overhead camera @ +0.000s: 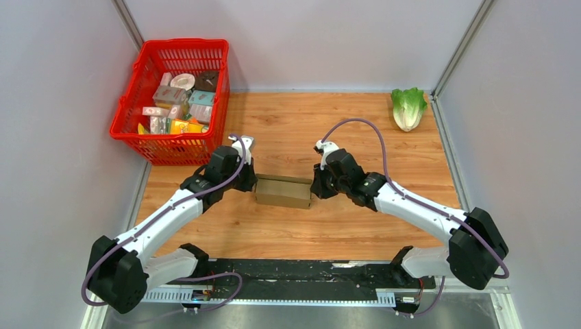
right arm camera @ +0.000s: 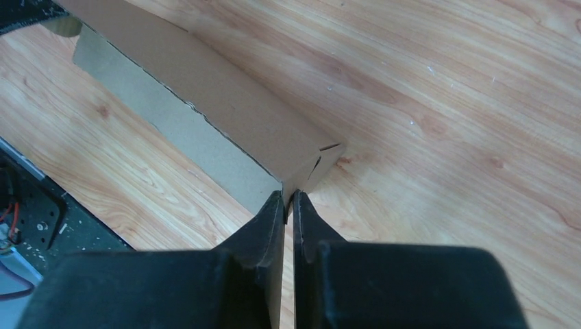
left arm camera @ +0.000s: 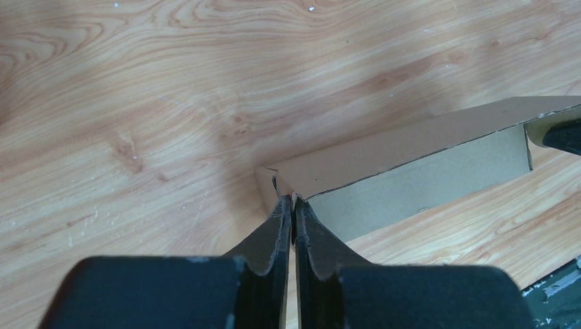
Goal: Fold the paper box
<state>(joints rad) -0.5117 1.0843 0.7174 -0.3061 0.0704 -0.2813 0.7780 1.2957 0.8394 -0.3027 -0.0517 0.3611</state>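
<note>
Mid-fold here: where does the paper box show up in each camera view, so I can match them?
Top external: paper box centre, between left gripper and right gripper.
Left wrist: right of centre, from the left gripper to the right edge.
Right wrist: upper left, down to the right gripper.
Shared landmark: the wooden table.

Pale grey walls (overhead camera: 308,41) enclose a wood-grain table (overhead camera: 301,137); light seems soft and even, its source hidden.

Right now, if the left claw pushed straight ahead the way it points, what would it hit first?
The paper box itself. The left gripper pinches its end, so going on would press into the cardboard, likely toward the right gripper at the other end.
</note>
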